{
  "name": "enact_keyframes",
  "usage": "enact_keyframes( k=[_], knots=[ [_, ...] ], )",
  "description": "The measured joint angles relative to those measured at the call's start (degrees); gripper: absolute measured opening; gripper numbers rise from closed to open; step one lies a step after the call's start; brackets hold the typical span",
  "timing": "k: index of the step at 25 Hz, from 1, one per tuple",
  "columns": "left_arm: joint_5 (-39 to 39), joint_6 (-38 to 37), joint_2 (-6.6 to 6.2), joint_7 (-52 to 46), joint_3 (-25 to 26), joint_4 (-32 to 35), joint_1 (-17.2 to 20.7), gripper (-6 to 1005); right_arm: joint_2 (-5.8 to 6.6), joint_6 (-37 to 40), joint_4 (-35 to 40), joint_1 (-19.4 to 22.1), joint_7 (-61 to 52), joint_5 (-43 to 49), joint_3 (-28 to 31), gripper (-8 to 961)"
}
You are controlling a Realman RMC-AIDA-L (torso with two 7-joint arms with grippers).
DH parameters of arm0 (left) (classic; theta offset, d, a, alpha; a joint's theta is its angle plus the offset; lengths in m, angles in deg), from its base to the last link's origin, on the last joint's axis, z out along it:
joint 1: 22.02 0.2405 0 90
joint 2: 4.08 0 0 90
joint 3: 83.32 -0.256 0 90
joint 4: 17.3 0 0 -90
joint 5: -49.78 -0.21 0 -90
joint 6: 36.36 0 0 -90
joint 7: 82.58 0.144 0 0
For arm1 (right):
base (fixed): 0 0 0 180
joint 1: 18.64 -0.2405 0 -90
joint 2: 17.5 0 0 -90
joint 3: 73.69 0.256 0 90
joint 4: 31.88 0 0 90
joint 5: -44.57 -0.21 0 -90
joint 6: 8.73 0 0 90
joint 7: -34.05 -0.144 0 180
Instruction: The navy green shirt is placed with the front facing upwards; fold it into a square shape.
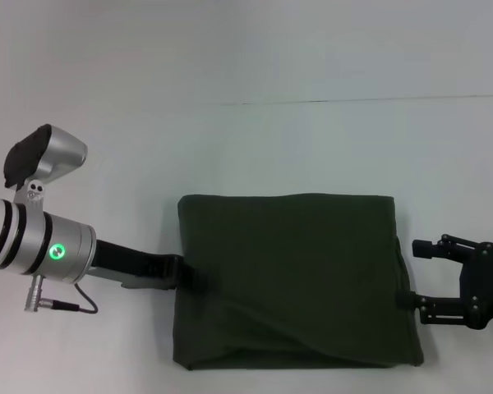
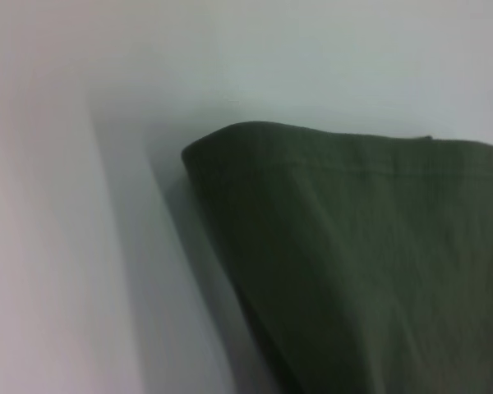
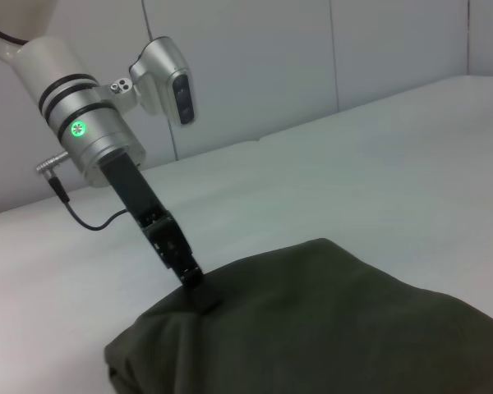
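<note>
Left gripper [image 1: 189, 277] and right gripper [image 1: 411, 275] flank folded shirt [image 1: 287, 275] edges

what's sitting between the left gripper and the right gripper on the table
Only the navy green shirt, folded roughly square, lies between the left gripper and right gripper; the head view shows it.

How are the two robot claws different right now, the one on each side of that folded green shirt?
The left gripper has its tip on the navy green shirt, at its left edge; the right gripper sits just off the right edge. The right gripper's fingers are spread open; the left's look closed on the fabric. Both are dark and low over the table.
</note>
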Motion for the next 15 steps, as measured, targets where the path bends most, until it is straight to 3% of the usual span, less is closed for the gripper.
enact_keyframes(
  k=[7,9,15],
  knots=[
    [0.3,4.4,0.04,-0.5,1.2,0.0,-1.3,149,-0.01,0.0,-0.2,-0.6,0.0,-0.1,0.1,928],
    [0.4,8.3,-0.33,-1.4,2.9,0.0,-2.0,144,-0.01,0.0,-0.2,-0.7,-0.1,-0.1,0.1,928],
    [-0.1,10.9,-1.41,-2.2,4.3,-0.1,-2.0,135,0.0,0.1,-0.2,-0.8,-0.1,-0.5,0.1,927]
  ],
)
